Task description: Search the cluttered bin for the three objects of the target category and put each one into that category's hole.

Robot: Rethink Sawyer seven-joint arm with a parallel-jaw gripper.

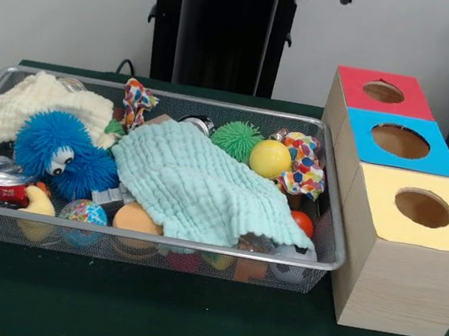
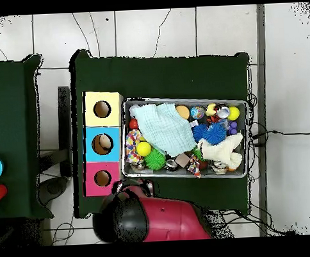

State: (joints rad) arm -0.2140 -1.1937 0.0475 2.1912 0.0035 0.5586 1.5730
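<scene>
From the front, the wire-mesh bin [image 1: 325,259] holds clutter under a mint-green waffle cloth [image 1: 196,185]. A smooth yellow ball [image 1: 270,159], far right, looks light, firm and slippery; grip across its middle.

From overhead, it sits near the blue-topped box's hole [image 2: 104,143]. The gripper is just visible at the top edge of the front view; it is wide open.

A robotics lab: a dark green cloth-covered worktop [image 2: 162,75] on pale tiled floor [image 2: 147,28], with a red robot base [image 2: 161,220] alongside.
</scene>
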